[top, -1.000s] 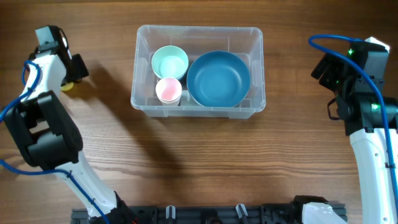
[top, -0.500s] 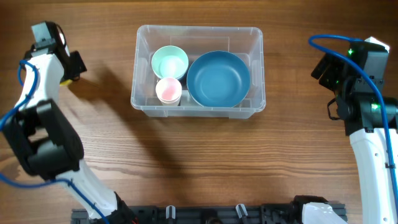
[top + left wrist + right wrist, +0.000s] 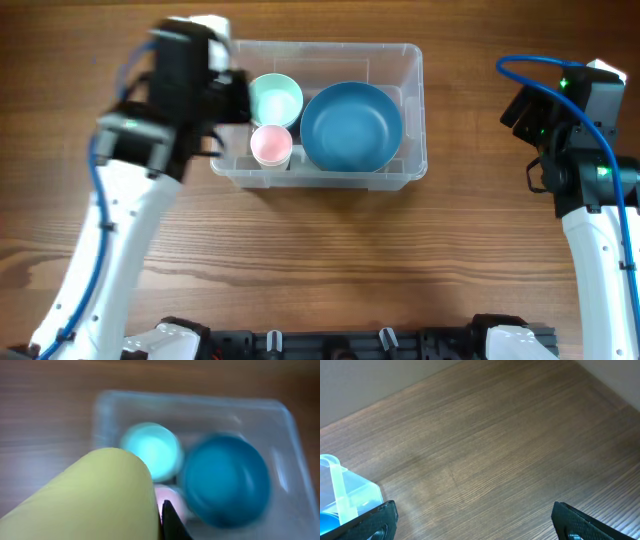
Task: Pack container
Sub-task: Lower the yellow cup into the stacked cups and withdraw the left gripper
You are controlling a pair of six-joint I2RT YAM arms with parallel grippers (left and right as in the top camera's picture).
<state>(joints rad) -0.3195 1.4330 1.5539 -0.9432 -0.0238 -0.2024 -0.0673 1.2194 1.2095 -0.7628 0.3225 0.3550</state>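
Note:
The container (image 3: 318,48), a clear tub, stands at the back middle of the table. It holds a blue bowl (image 3: 350,125), a mint bowl (image 3: 273,98) and a small pink cup (image 3: 270,145). My left gripper (image 3: 228,98) hovers over the tub's left edge, blurred by motion. In the left wrist view a rounded yellow-green thing (image 3: 90,500) fills the lower left, pressed against one dark fingertip (image 3: 172,525); the other finger is hidden. Beyond it lie the container (image 3: 200,402), blue bowl (image 3: 225,480) and mint bowl (image 3: 152,450). My right gripper (image 3: 475,530) stands wide open over bare wood, holding nothing.
The right arm (image 3: 580,150) stands at the table's right side, apart from the tub. One corner of the container (image 3: 340,485) shows at the left of the right wrist view. Wood table (image 3: 330,260) stretches in front of the tub.
My left gripper shut on the yellow-green thing at the far left of the table, then swung right with it to the tub's left edge. The right arm stayed still.

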